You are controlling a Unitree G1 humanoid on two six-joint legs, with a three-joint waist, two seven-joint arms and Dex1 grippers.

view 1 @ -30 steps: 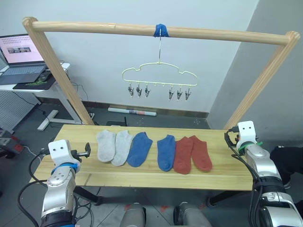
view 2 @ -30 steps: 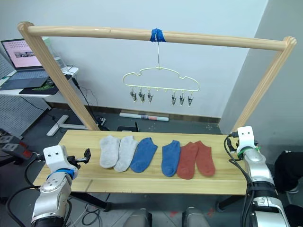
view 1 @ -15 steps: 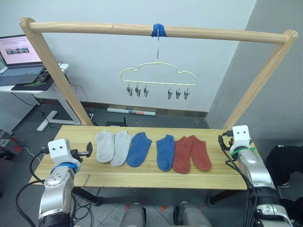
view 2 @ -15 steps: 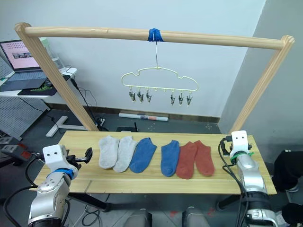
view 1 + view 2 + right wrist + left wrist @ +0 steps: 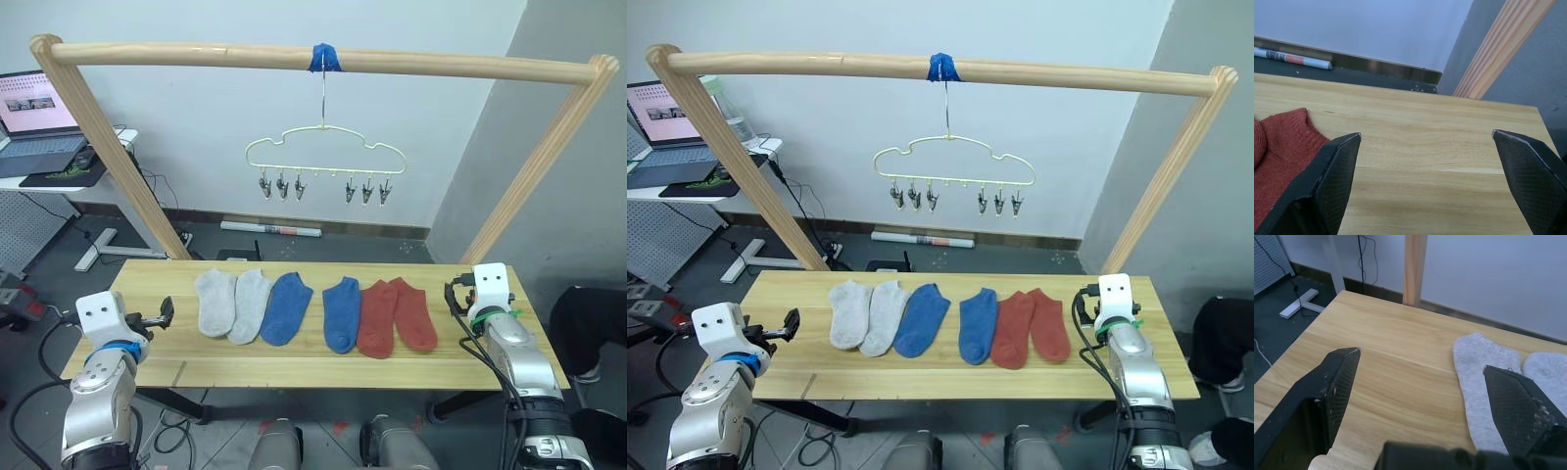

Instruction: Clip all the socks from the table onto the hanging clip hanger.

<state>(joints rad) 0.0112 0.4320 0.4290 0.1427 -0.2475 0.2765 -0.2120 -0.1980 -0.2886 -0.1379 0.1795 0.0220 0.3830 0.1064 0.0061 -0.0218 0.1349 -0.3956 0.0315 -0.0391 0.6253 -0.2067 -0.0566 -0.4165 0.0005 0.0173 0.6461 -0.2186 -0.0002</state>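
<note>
Six socks lie in a row on the table [image 5: 294, 367]: two light grey [image 5: 215, 302] [image 5: 250, 304], two blue [image 5: 288, 306] [image 5: 342, 313] and two rust-red [image 5: 377, 318] [image 5: 413, 313]. The clip hanger [image 5: 324, 152] hangs by its hook from the pole above, and its silver clips [image 5: 282, 187] are empty. My left gripper [image 5: 163, 313] hovers open over the table's left end, a short way from the grey sock [image 5: 1480, 377]. At the right end my right gripper [image 5: 453, 295] is open and empty, just right of the red sock [image 5: 1283, 152].
A round wooden pole frame [image 5: 196, 51] spans the table, its slanted legs [image 5: 132, 176] standing at both back corners. Blue tape [image 5: 328, 59] holds the hanger's hook. To the far left is a desk with a laptop [image 5: 39, 103]. A roll [image 5: 271, 230] lies on the floor behind.
My right gripper has come in over the table's right end towards the red socks. My left arm has drifted a little left, away from the grey socks. The view has tilted slightly.
</note>
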